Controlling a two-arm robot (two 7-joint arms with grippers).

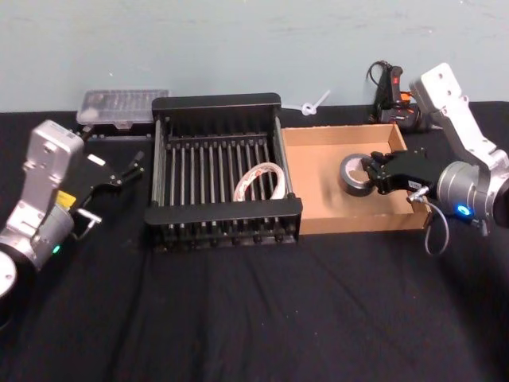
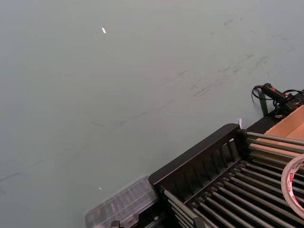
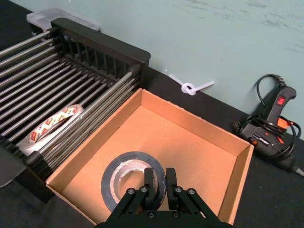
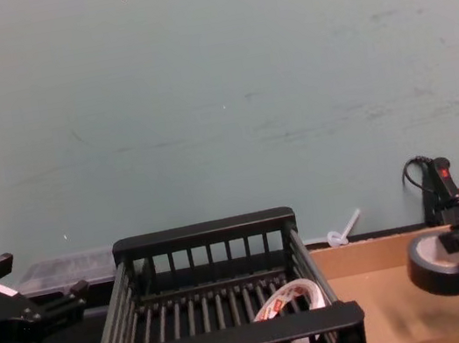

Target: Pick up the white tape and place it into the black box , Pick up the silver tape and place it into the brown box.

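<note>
right gripper (image 1: 377,169) clenched on silver tape (image 1: 355,176) | held above brown box (image 1: 318,203) floor

White tape (image 1: 259,181) red-marked; silver tape (image 1: 355,175) dark-banded, grey-faced; crate (image 1: 223,211) black, slatted; box (image 1: 318,155) brown.

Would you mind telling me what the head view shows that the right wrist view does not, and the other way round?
Head view alone: the left gripper, open, off the black box's left side, and the box's near rim. Right wrist view alone: the red marks on the white tape. Both: the white tape in the black box, the silver tape held over the brown box, the clear case, and the glue gun behind.
</note>
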